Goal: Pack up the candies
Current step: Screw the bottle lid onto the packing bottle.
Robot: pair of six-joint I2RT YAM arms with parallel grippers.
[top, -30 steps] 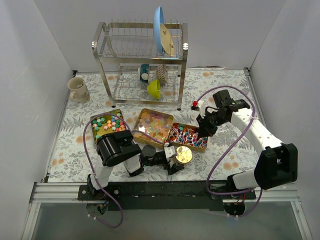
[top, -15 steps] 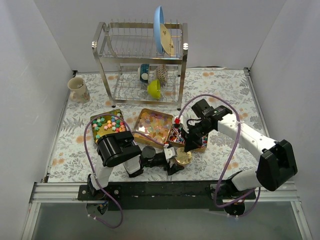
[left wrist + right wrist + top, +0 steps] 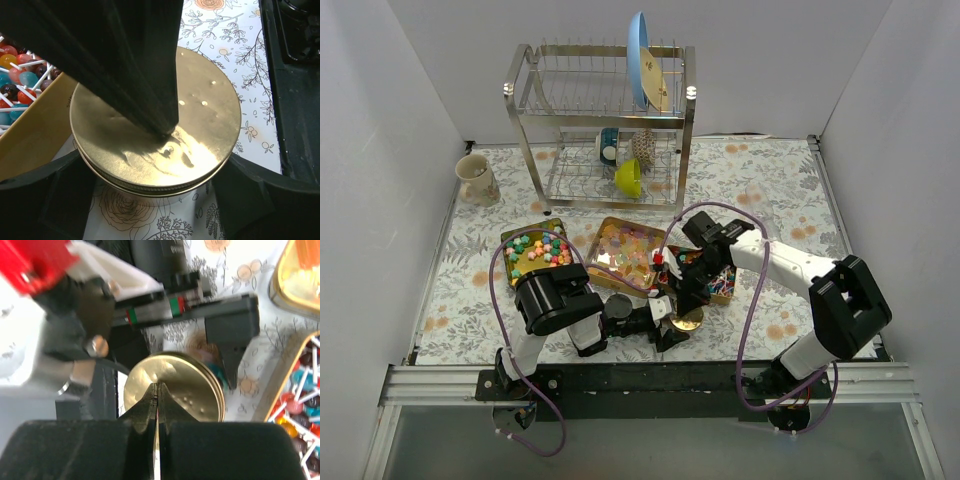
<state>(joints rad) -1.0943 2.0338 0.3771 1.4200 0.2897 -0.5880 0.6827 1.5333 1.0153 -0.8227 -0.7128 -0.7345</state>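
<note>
One gold lid (image 3: 200, 115): left gripper (image 3: 667, 323) clamps rim, closed right gripper (image 3: 157, 390) presses centre.

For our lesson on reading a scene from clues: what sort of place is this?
Probably a mock kitchen counter inside a test booth: a metal dish rack holding a blue plate, a mug, and plain white walls.

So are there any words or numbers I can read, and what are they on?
None can be read.
White print on the black casing at the top of the right wrist view: too blurred.
Faint mark on the lollipop tin wall: too small.
</note>
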